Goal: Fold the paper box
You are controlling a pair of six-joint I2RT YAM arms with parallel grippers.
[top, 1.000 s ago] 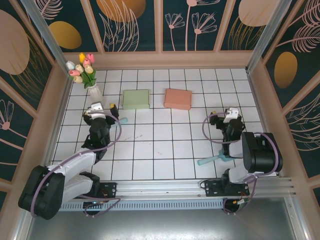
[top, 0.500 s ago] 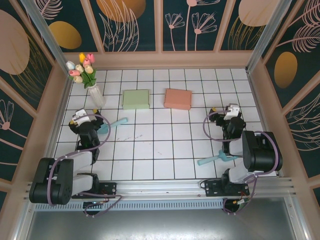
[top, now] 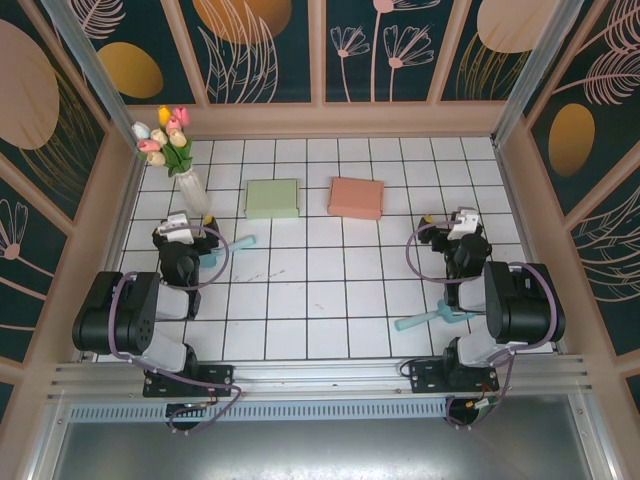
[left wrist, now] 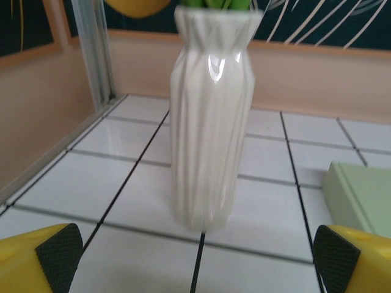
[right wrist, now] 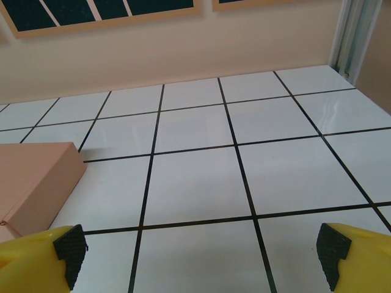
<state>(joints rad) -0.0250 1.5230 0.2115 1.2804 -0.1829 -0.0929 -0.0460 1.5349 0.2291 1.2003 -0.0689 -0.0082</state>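
Right, from the top external camera: the green paper box [top: 272, 198] lies flat on the white tiled table [top: 330, 290] towards the back, with the salmon paper box [top: 356, 197] just beside it on the right, a narrow gap between them. Both look closed up. The left gripper [top: 188, 230] sits low at the left side, near a white vase [top: 192, 192] of tulips [top: 165, 135]. The right gripper [top: 462, 225] sits over on the right, well apart from both boxes. A teal stick-like piece [top: 430, 318] lies by the right arm and another [top: 228, 247] by the left; what they are I cannot tell.

Now the left wrist camera: the ribbed white vase [left wrist: 211, 122] stands upright dead ahead. The left gripper [left wrist: 197, 253] is spread wide, with its black pads [left wrist: 58, 247] at the two bottom corners and nothing between them. A corner of the green paper box [left wrist: 360, 192] peeks in at the right edge.

Over to the right wrist camera: the right gripper [right wrist: 201, 256] is likewise spread wide, nothing pinched, above bare tiles. The salmon paper box [right wrist: 33, 183] rests at the left edge, just ahead of the left pad [right wrist: 69, 250].
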